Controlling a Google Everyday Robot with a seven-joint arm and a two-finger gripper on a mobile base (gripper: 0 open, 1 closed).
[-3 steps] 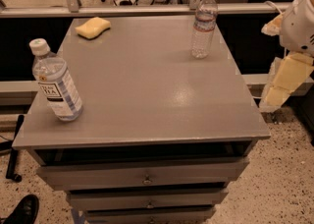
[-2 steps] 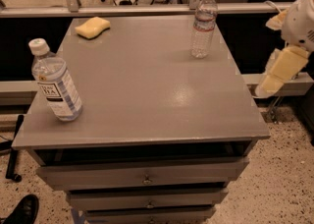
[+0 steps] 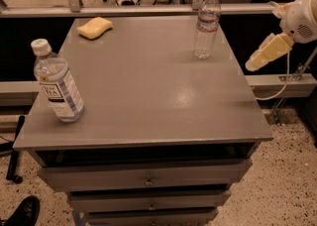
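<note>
My gripper [image 3: 258, 59] hangs off the right side of the grey table [image 3: 148, 96], level with its far half and just outside the edge. A white arm housing [image 3: 303, 18] sits above it. Nothing is seen in the gripper. Nearest to it stands an upright clear water bottle [image 3: 206, 26] with a white cap at the table's far right. At the near left edge stands a second water bottle [image 3: 57, 84] with a blue and white label. A yellow sponge [image 3: 94, 27] lies at the far left corner.
The table is a cabinet with several drawers [image 3: 146, 180] below its top. A rail and window ledge [image 3: 148, 9] run behind it. A cable [image 3: 277, 91] hangs on the right. A black shoe [image 3: 22, 212] is on the speckled floor at bottom left.
The gripper has moved toward the far side and shifted slightly left toward the table's right edge. The bottles and the sponge have stayed in place.
</note>
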